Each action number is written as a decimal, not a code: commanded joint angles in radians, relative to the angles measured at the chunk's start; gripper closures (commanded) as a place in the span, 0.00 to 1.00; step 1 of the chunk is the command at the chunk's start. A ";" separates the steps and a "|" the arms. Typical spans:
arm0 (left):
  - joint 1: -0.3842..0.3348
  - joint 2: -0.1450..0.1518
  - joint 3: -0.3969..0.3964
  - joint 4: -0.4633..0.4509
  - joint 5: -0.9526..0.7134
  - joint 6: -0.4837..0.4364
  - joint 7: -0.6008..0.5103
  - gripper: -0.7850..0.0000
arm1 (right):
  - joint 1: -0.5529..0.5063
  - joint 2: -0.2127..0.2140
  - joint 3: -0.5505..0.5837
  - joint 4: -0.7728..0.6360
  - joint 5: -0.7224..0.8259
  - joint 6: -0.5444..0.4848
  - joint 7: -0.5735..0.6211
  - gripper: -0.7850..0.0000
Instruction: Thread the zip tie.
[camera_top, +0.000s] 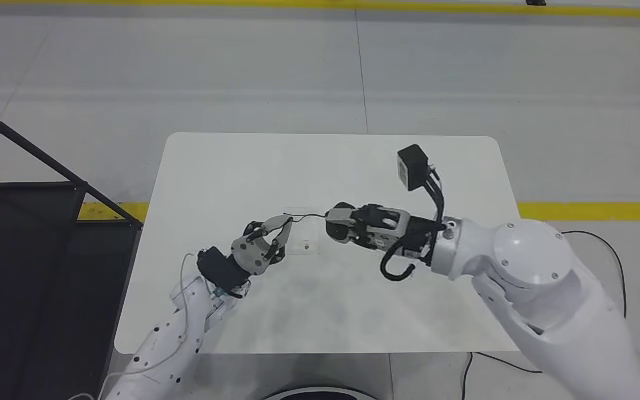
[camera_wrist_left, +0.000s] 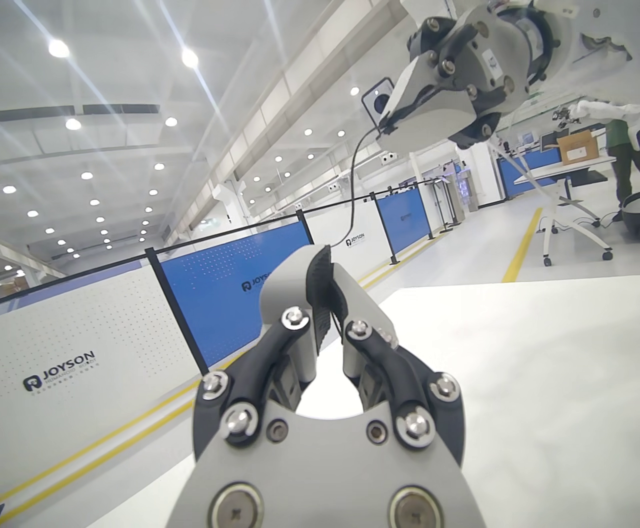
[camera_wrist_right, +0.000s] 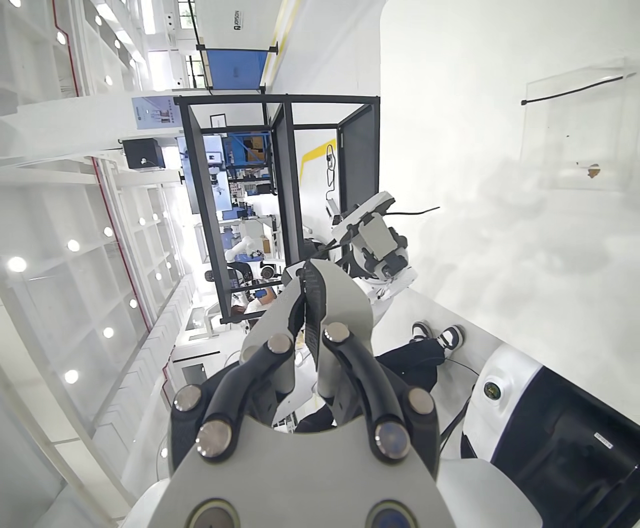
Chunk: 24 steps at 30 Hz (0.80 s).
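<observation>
Black zip tie (camera_wrist_left: 353, 190) held in the air above the white bench (camera_top: 400, 170), left pincer (camera_wrist_left: 324, 270) closed on one end, right pincer (camera_wrist_right: 306, 272) clamped shut on the other, second zip tie (camera_wrist_right: 570, 93) laid flat on the bench

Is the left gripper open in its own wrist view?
No, the left gripper is shut on the thin black zip tie, which runs up to the right gripper.

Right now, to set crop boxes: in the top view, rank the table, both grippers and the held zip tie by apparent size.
1. table
2. right gripper and left gripper: look alike, so unranked
3. zip tie, the thin strap pinched between them
</observation>
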 joint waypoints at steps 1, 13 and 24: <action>-0.001 0.000 0.000 0.000 -0.001 -0.004 0.001 1.00 | -0.006 0.000 0.005 -0.001 -0.001 -0.001 0.003 1.00; -0.002 0.001 -0.003 -0.001 -0.017 -0.022 0.005 1.00 | 0.015 -0.008 -0.009 -0.001 -0.039 0.062 0.010 1.00; 0.006 0.002 -0.014 -0.005 -0.048 -0.039 0.020 1.00 | 0.073 -0.022 -0.086 -0.013 -0.151 0.168 -0.020 1.00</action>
